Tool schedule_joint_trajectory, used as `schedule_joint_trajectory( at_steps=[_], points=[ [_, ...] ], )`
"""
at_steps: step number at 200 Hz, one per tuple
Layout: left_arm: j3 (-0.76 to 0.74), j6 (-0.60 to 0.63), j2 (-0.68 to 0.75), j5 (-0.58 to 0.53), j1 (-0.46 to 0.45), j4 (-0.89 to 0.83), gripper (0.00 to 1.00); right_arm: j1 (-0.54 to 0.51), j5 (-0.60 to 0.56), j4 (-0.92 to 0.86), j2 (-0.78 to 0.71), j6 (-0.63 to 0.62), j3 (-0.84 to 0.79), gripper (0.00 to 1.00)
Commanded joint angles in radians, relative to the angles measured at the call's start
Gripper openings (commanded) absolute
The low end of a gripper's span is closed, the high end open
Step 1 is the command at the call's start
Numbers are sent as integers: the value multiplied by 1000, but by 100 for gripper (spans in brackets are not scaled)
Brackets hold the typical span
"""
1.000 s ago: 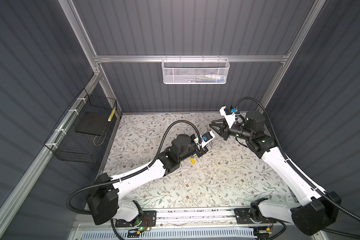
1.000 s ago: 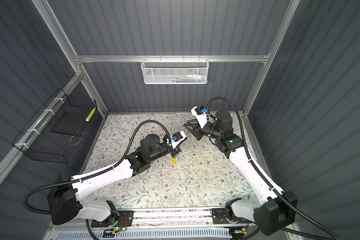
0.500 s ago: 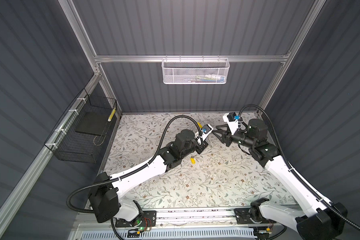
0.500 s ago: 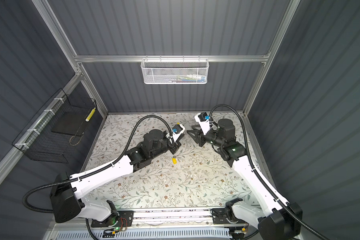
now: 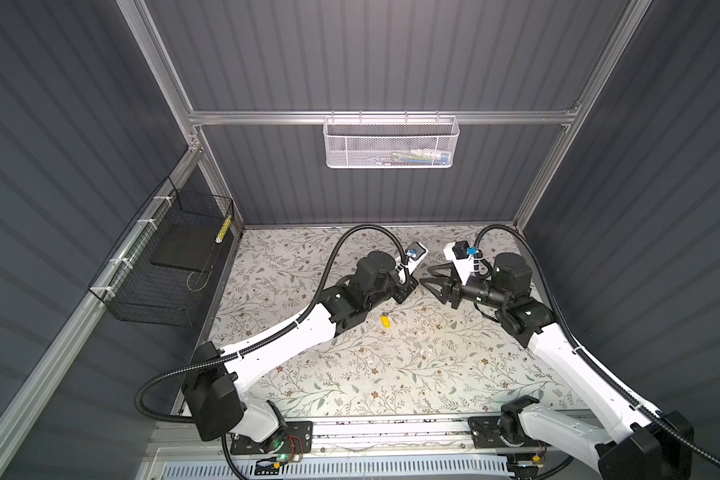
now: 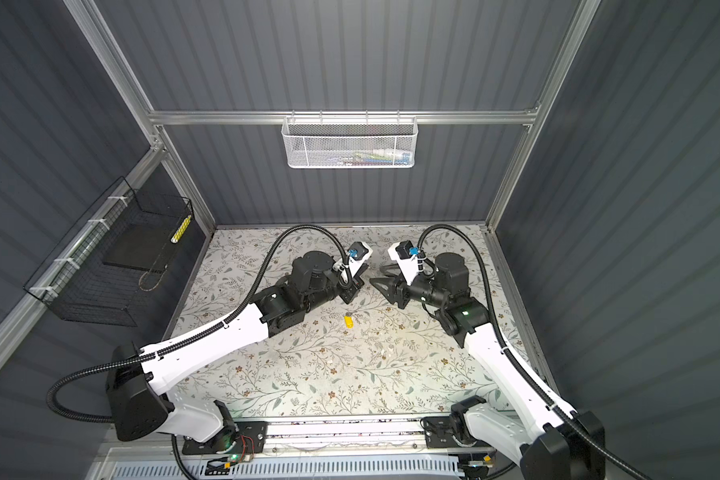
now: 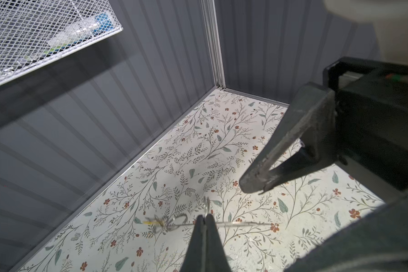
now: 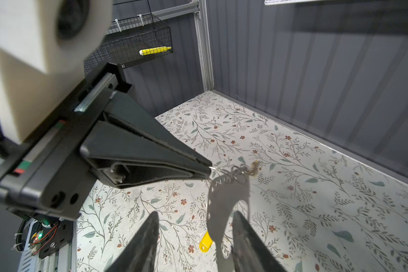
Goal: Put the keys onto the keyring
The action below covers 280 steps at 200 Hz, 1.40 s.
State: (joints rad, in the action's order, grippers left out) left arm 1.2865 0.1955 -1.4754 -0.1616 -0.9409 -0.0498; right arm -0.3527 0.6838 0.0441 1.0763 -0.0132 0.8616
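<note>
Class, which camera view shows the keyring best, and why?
The right wrist view: the keyring hangs broadside from the shut left gripper. The left wrist view shows it edge-on, blurred; in both top views it is indiscernible.

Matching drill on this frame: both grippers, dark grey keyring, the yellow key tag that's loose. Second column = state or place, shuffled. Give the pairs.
Things:
1. left gripper
2. right gripper
3. dark grey keyring
4. yellow key tag

States or places:
a. lying flat on the table
b. hanging in the air
c. jaws apart, gripping nothing
d. shut on a thin silvery wire

Pairs: 1-d, 2-c, 3-b, 4-a
</note>
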Motion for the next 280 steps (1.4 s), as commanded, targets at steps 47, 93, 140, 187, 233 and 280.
schedule_joint_trajectory(
  at_steps=[47,93,140,187,233,280],
  points=[
    [51,-25,-6,10,6,0,0,-8,-32,47,116,0,28,40],
    [52,-32,7,28,6,-10,0,-9,-71,21,130,-24,48,23],
    [65,-43,5,46,7,-47,0,-9,-96,17,125,-48,62,8],
    [75,-63,8,61,9,-80,0,-9,-101,12,117,-85,67,0],
    [118,-90,-10,96,37,-152,0,-18,-134,9,82,-153,54,0],
    [42,-104,42,94,66,-83,29,-24,-148,-35,68,-176,73,0]
  ],
)
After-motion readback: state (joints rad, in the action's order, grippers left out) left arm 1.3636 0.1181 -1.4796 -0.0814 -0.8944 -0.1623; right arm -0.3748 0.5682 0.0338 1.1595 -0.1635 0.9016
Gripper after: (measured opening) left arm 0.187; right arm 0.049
